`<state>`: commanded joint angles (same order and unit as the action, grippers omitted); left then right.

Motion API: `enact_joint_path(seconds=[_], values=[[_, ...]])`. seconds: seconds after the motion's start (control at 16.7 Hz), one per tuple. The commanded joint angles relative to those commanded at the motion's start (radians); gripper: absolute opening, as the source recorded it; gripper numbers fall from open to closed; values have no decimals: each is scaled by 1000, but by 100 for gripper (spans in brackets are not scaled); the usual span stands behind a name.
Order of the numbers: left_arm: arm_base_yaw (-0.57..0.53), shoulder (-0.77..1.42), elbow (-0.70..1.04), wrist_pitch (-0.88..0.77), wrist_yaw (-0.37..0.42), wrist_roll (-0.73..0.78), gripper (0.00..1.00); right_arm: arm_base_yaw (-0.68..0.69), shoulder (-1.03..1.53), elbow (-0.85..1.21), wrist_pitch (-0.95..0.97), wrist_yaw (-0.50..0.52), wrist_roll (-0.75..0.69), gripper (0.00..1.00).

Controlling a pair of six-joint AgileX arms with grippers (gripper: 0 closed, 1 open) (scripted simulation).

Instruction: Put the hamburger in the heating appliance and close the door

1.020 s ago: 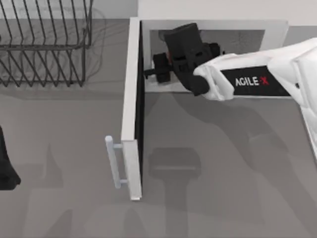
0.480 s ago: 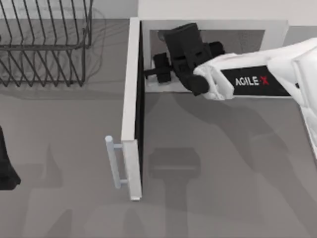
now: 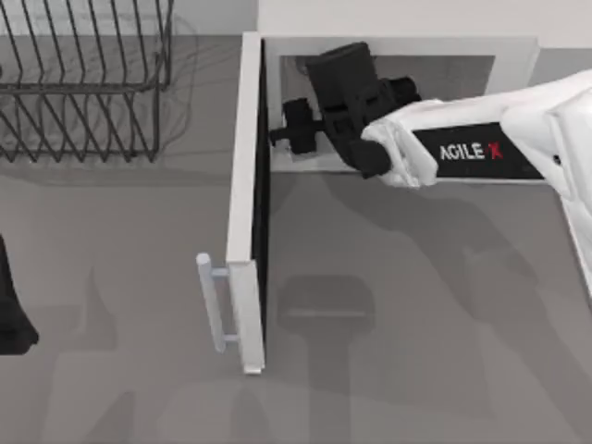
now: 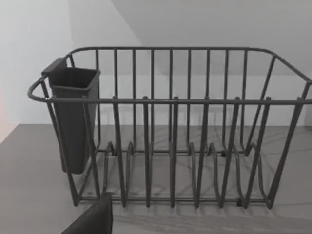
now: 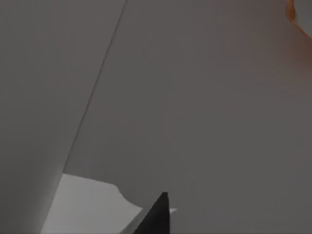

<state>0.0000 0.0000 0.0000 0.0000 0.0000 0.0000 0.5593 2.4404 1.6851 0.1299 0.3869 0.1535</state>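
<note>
Where the door (image 3: 248, 194) stands wide open, right claw (image 3: 289, 131) inside the microwave (image 3: 518, 51), grip indiscernible; dish rack (image 3: 88, 88) far left.

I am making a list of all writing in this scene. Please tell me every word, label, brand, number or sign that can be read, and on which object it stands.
"AGILE X": white letters with a red X, on the dark band of the right arm reaching into the microwave, top view.
I can read no other text on the door, the dish rack or the table.
</note>
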Motion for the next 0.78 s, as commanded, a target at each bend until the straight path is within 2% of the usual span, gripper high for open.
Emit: enact_joint_path(seconds=[0.36,0.78], values=[[0,0,0,0,0,0,100,84,-118,-89,22,8,27,100],[0,0,0,0,0,0,100,211,-270,-381,48,53,109,100]])
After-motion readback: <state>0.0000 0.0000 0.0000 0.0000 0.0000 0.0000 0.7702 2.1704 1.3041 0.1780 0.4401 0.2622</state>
